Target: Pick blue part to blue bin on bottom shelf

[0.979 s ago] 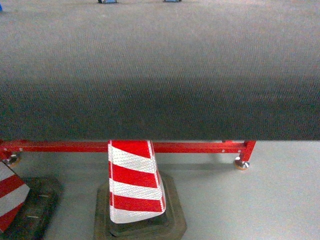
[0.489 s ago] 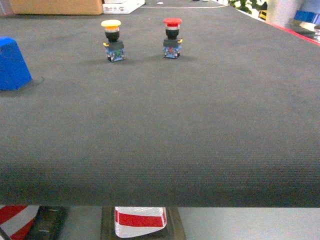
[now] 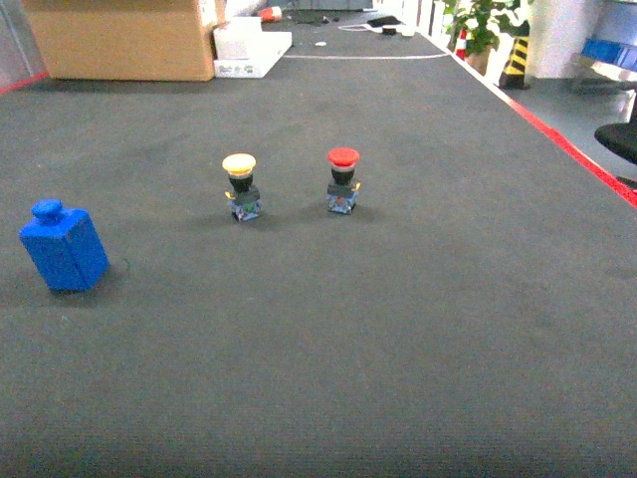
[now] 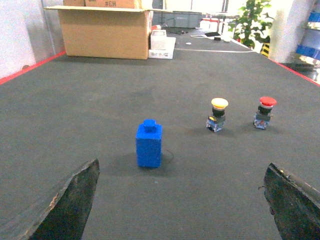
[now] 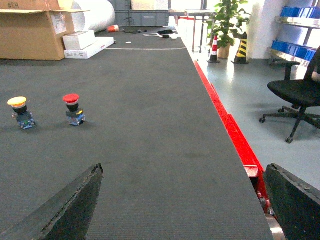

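The blue part (image 3: 64,247) is a smooth, blocky plastic piece with a small round knob on top. It stands on the mat (image 3: 398,329) about midway across, well apart from both my grippers. In my left wrist view it sits upright ahead of me, between my 2 fingertips but far out in front of them.

My left gripper (image 4: 182,202) is spread wide and grasps nothing; its 2 dark, rough-edged fingertips (image 4: 70,200) show at the lower corners of that view. My right gripper (image 5: 185,200) is likewise spread wide with nothing in it, hanging over the mat near the right edge.

2 push buttons stand side by side toward the middle of the mat, apart from each other. The yellow button (image 3: 240,185) has a domed cap on a black neck and a small bluish base. The red button (image 3: 342,179) to its right has the same shape.

The mat is dark grey, finely ribbed and matte, and covers a long table with a red rim (image 5: 227,127) along its right edge. At the far left corner stands an open cardboard box (image 3: 124,38), with flat white boxes (image 3: 249,50) just beside it. Beyond the right edge is a pale, glossy floor with a black office chair (image 5: 297,95), a potted plant (image 5: 225,22), a striped cone (image 5: 214,50) and blue bins (image 5: 300,12) on steel shelving.
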Robot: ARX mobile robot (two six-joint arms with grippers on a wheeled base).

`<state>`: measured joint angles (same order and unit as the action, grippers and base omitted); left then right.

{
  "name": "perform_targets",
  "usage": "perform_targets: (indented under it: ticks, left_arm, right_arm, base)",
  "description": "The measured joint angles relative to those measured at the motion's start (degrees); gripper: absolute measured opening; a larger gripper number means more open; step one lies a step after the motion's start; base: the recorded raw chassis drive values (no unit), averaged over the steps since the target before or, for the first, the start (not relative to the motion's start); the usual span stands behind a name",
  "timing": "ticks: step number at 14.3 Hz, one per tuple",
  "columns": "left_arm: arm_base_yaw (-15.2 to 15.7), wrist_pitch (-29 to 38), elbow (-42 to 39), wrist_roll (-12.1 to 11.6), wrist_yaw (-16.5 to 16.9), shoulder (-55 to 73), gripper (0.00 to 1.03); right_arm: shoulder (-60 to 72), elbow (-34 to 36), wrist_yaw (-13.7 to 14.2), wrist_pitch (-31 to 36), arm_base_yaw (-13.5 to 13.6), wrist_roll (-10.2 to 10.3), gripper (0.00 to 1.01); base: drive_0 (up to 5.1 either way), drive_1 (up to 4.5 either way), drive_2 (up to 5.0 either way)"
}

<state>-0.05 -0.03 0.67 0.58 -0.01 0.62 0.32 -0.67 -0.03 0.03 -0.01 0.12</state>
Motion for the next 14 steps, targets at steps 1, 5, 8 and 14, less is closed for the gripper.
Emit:
perform_targets:
  ticks: [1, 5, 8, 14]
  left_arm:
    - [0.00, -0.09, 0.00, 0.00, 0.02, 0.00, 0.98]
    - [0.00, -0.24, 0.00, 0.00, -0.02, 0.00, 0.98]
    - [0.00, -0.24, 0.00, 0.00, 0.00, 0.00, 0.98]
    - [-3.23, 19.37, 5.20, 4.44, -12.11, 36.22, 0.98]
  right_arm:
    - [0.00, 0.00, 0.02, -0.13, 0.00, 0.02, 0.98]
    - [0.00, 0.00, 0.02, -0.31, 0.00, 0.04, 0.98]
    - [0.00, 0.00, 0.04, -0.31, 0.00, 0.04, 0.98]
    - [0.00, 0.00, 0.04, -0.31, 0.00, 0.04, 0.98]
  base:
    - [0.0, 0.00, 0.0]
    - [0.0, 0.00, 0.0]
    - [0.0, 0.00, 0.0]
    - [0.0, 0.00, 0.0]
